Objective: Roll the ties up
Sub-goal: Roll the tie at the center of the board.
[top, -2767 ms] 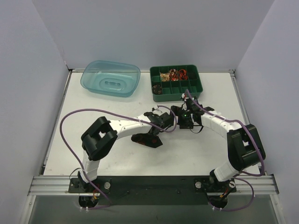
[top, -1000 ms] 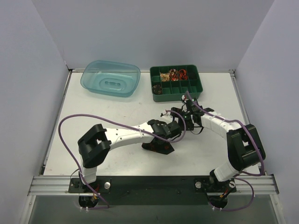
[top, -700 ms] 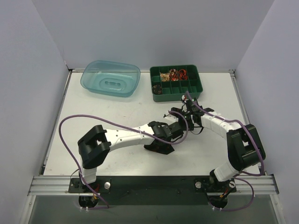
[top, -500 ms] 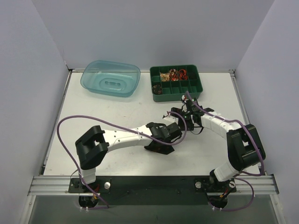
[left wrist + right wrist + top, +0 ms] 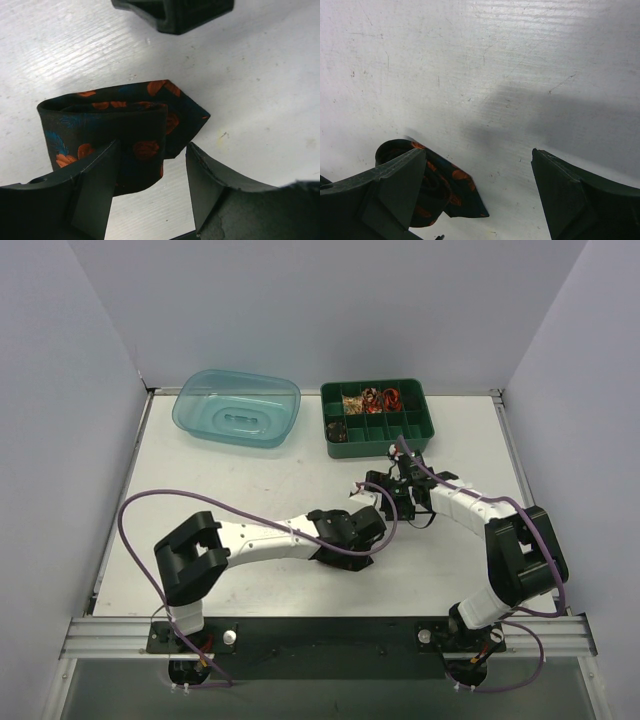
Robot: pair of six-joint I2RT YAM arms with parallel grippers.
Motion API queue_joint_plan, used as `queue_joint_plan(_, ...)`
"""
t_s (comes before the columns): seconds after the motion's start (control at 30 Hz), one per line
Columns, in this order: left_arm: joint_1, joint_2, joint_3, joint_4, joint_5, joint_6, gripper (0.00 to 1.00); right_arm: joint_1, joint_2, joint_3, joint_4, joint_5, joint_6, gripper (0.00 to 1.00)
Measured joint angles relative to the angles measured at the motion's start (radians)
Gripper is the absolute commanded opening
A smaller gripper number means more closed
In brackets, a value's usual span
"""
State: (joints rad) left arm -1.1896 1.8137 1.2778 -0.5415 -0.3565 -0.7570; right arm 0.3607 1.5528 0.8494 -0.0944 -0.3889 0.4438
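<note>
nearest the bases, well on the near side of the green compartment tray (image 5: 375, 449), the left arm reached low across the white table (image 5: 250, 75), a purple cable (image 5: 150, 503) looping over it.

the left gripper (image 5: 153, 145) stood partly parted, straddling the near end of the tie (image 5: 125, 120). a strip of bare table showed between the cloth and the right-hand finger (image 5: 210, 185); the other finger (image 5: 95, 190) overlapped the cloth edge. could not tell if it touched. not clamped.

the tie lay flat on the table, near side of the tray and roughly in line with the tray's left half. black cloth, orange-red blotches, a few dull blue marks. it was folded over itself into a short, loose, flattened roll: rounded fold at one end, layers visible along the top edge, pointed tip sticking out at the other end and lying on the table.

between tie and tray, the right gripper (image 5: 479, 152) hung with fingers spread wide, nothing between them but table. from its wrist view the tie's roll end and point showed beside one finger, apart from the other.

the tray sat at the far edge of the table; its back compartments held small orange, red and tan bundles, too small to identify. just left of the tray was a clear blue plastic tub (image 5: 240, 440).
</note>
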Motion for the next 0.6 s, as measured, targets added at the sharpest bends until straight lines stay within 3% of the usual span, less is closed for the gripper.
queue_joint_plan(0.3, 0.014, -0.018, -0.097, 0.214, 0.107, -0.023, 0.64, 0.0, 0.0, -0.008, -0.001, 0.0, 0.0, 0.9)
queue_joint_plan(0.6, 0.016, -0.044, -0.109, 0.224, 0.117, -0.024, 0.68, 0.0, 0.0, -0.008, -0.007, 0.001, 0.0, 0.9)
